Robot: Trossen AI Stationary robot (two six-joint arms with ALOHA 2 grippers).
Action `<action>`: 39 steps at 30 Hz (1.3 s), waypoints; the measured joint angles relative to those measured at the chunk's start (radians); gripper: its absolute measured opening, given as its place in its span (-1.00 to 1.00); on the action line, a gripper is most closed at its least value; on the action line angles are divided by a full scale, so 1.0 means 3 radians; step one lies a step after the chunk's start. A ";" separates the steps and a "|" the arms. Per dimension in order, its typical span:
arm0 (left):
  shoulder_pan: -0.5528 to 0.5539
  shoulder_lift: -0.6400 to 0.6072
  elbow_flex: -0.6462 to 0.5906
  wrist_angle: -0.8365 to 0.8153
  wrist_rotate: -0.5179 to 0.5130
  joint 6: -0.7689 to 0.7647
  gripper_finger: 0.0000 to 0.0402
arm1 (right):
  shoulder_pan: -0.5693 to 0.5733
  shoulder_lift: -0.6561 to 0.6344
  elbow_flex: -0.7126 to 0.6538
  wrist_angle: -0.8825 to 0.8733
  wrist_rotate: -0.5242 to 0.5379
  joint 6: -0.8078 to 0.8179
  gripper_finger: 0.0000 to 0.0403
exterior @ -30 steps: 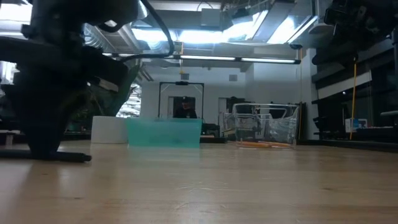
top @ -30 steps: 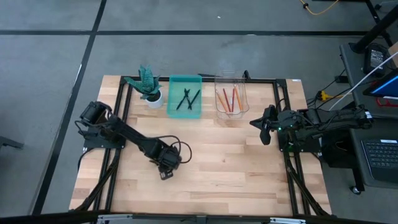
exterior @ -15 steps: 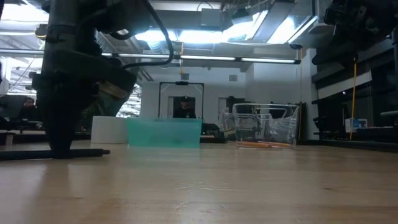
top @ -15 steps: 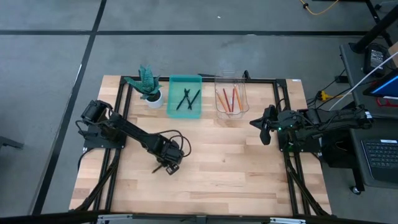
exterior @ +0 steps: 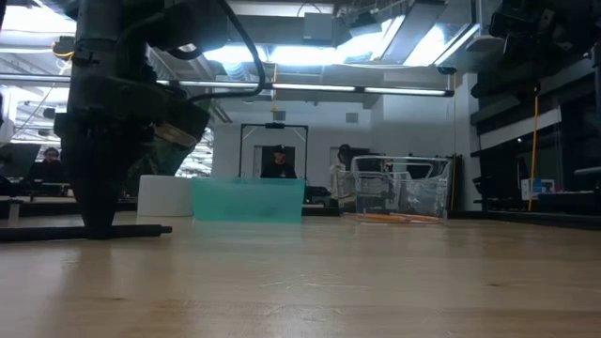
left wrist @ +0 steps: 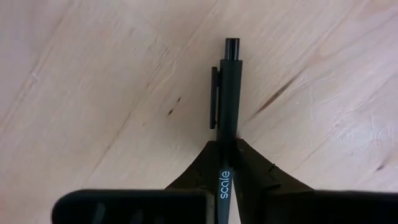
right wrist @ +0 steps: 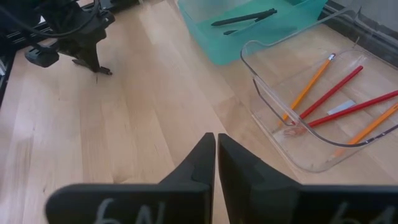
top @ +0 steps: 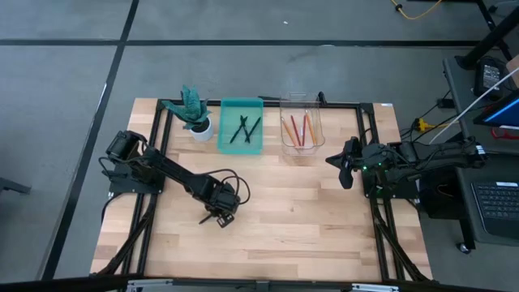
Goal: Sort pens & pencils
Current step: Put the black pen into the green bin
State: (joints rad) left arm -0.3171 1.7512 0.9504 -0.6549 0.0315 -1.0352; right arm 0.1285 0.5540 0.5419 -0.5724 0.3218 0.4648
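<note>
Near the front-left of the wooden table, the left gripper is down at the board with its jaws clamped on a black pen. The left wrist view shows this pen pinched between the two dark fingers, its clip and button end reaching out past them and lying against the wood. From table height the pen lies flat along the surface under the dark left arm. Farther back stands a teal tray holding the other black pens, crossed over one another. Just beside it, toward the right arm, sits a clear plastic tray with the pencils inside, two orange and two red, lying roughly side by side. A small potted plant in a white pot stands on the other side of the teal tray, near the back-left corner. The right gripper waits near the table's right edge, close to the clear tray, with its jaws together and nothing between them, as the right wrist view shows. Beyond the table, the low view takes in a person standing in a far doorway.
</note>
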 joint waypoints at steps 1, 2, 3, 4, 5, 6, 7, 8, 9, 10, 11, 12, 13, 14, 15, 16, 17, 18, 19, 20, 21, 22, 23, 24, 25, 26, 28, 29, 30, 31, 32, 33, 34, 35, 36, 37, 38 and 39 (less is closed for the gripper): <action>0.0002 0.0000 0.0000 -0.0001 0.0020 -0.0005 -0.91 | 0.0001 -0.0001 0.0000 0.0000 -0.0001 -0.0001 -0.90; 0.0004 0.0000 0.0000 -0.0001 0.0040 -0.0007 -0.91 | 0.0000 -0.0001 0.0000 0.0000 0.0000 -0.0003 -0.90; 0.0007 0.0000 0.0001 -0.0003 0.0057 -0.0008 -0.91 | 0.0000 -0.0001 0.0000 0.0000 0.0000 -0.0004 -0.90; 0.0007 0.0003 0.0015 -0.0014 0.0070 -0.0008 -0.91 | 0.0000 -0.0001 0.0000 0.0000 0.0000 -0.0004 -0.90; 0.0008 0.0008 0.0046 -0.0046 0.0078 -0.0008 -0.91 | 0.0000 0.0000 0.0000 0.0000 -0.0001 -0.0005 -0.90; 0.0009 0.0009 0.0087 -0.0095 0.0081 -0.0007 -0.91 | 0.0000 0.0000 0.0000 0.0000 0.0000 -0.0005 -0.90; 0.0010 0.0020 0.0143 -0.0164 0.0081 -0.0004 -0.91 | 0.0001 -0.0001 0.0000 0.0000 -0.0001 -0.0005 -0.90; 0.0010 0.0032 0.0193 -0.0236 0.0077 0.0019 -0.91 | 0.0001 -0.0001 0.0000 -0.0001 0.0000 -0.0005 -0.90; 0.0010 0.0040 0.0251 -0.0343 0.0051 0.0062 -0.91 | 0.0001 0.0000 0.0000 -0.0001 0.0000 -0.0005 -0.90; 0.0013 0.0039 0.0314 -0.0426 0.0041 0.0090 -0.91 | 0.0001 -0.0001 0.0000 -0.0001 0.0000 -0.0006 -0.90; 0.0020 0.0034 0.0392 -0.0479 0.0033 0.0113 -0.91 | 0.0000 0.0000 0.0000 -0.0001 0.0000 -0.0006 -0.90; 0.0027 0.0028 0.0465 -0.0533 0.0029 0.0146 -0.91 | 0.0001 0.0000 0.0000 -0.0001 0.0000 -0.0006 -0.90; 0.0039 0.0025 0.0530 -0.0616 0.0034 0.0176 -0.92 | 0.0000 -0.0001 0.0000 -0.0001 0.0000 -0.0006 -0.90; 0.0049 0.0025 0.0587 -0.0718 0.0041 0.0213 -0.92 | 0.0000 -0.0001 0.0000 -0.0001 0.0000 -0.0006 -0.90; 0.0062 0.0025 0.0644 -0.0837 0.0047 0.0255 -0.92 | 0.0000 0.0000 0.0000 -0.0001 0.0000 -0.0006 -0.90; 0.0082 0.0025 0.0710 -0.0922 0.0060 0.0311 -0.92 | 0.0001 0.0000 0.0000 -0.0001 0.0000 -0.0006 -0.90; 0.0103 0.0025 0.0788 -0.0976 0.0062 0.0352 -0.92 | 0.0001 0.0000 0.0000 -0.0001 -0.0001 -0.0006 -0.90; 0.0132 0.0022 0.0864 -0.1069 0.0063 0.0400 -0.92 | 0.0001 0.0000 0.0000 -0.0001 0.0000 -0.0006 -0.90; 0.0166 0.0020 0.0941 -0.1178 0.0062 0.0445 -0.92 | -0.0001 0.0000 0.0000 -0.0001 0.0000 -0.0006 -0.90; 0.0201 0.0020 0.1022 -0.1299 0.0056 0.0491 -0.92 | 0.0001 -0.0001 0.0000 -0.0001 0.0000 -0.0006 -0.90; 0.0240 0.0020 0.1105 -0.1433 0.0054 0.0510 -0.92 | 0.0000 0.0000 0.0000 -0.0001 -0.0001 -0.0006 -0.90; 0.0286 0.0020 0.1202 -0.1528 0.0056 0.0518 -0.92 | 0.0000 -0.0001 0.0000 -0.0001 -0.0001 -0.0005 -0.90; 0.0335 0.0020 0.1299 -0.1612 0.0055 0.0529 -0.92 | 0.0001 0.0000 0.0000 -0.0001 -0.0001 -0.0003 -0.90; 0.0388 0.0017 0.1394 -0.1719 0.0042 0.0576 -0.92 | -0.0001 -0.0001 0.0000 -0.0001 0.0000 0.0000 -0.90; 0.0442 0.0017 0.1493 -0.1840 0.0016 0.0637 -0.92 | 0.0001 -0.0001 0.0000 0.0000 0.0000 0.0001 -0.90; 0.0503 0.0017 0.1590 -0.1956 -0.0012 0.0700 -0.92 | 0.0000 0.0000 0.0000 -0.0001 -0.0001 0.0001 -0.90; 0.0624 0.0017 0.1802 -0.2086 -0.0027 0.0832 -0.92 | 0.0000 -0.0001 0.0000 0.0000 0.0000 0.0003 -0.90; 0.0688 0.0014 0.1902 -0.2133 -0.0047 0.0889 -0.92 | 0.0001 0.0000 0.0000 -0.0001 0.0000 -0.0001 -0.90; 0.0753 0.0013 0.1999 -0.2178 -0.0061 0.0949 -0.92 | 0.0001 -0.0001 0.0000 0.0000 0.0000 -0.0002 -0.90; 0.0818 0.0013 0.2088 -0.2232 -0.0090 0.0999 -0.92 | 0.0000 -0.0001 0.0000 0.0000 0.0000 -0.0003 -0.90; 0.0889 0.0013 0.2180 -0.2259 -0.0131 0.1047 -0.92 | 0.0001 -0.0001 0.0000 0.0002 0.0000 -0.0005 -0.90; 0.0950 0.0013 0.2277 -0.2260 -0.0195 0.1098 -0.92 | 0.0001 -0.0001 0.0000 0.0008 0.0000 -0.0009 -0.90; 0.1016 0.0013 0.2364 -0.2264 -0.0259 0.1150 -0.92 | 0.0000 0.0000 0.0000 0.0017 0.0000 -0.0014 -0.90; 0.1089 0.0011 0.2452 -0.2279 -0.0304 0.1220 -0.92 | 0.0001 0.0000 0.0000 0.0023 0.0000 -0.0017 -0.90; 0.1157 0.0011 0.2536 -0.2280 -0.0346 0.1295 -0.92 | 0.0000 -0.0001 0.0000 0.0024 0.0004 -0.0018 -0.90; 0.1230 0.0011 0.2615 -0.2277 -0.0391 0.1362 -0.92 | 0.0000 0.0000 0.0000 0.0024 0.0008 -0.0021 -0.90; 0.1311 0.0011 0.2692 -0.2277 -0.0423 0.1418 -0.92 | 0.0001 0.0000 -0.0001 0.0024 0.0026 -0.0031 -0.90; 0.1393 0.0009 0.2764 -0.2276 -0.0442 0.1479 -0.92 | 0.0000 -0.0001 0.0000 0.0024 0.0055 -0.0064 -0.90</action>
State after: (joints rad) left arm 0.1006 1.7540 1.7797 -1.3377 -0.1011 -0.5915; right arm 0.1284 0.5537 0.5419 -0.5652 0.3383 0.4457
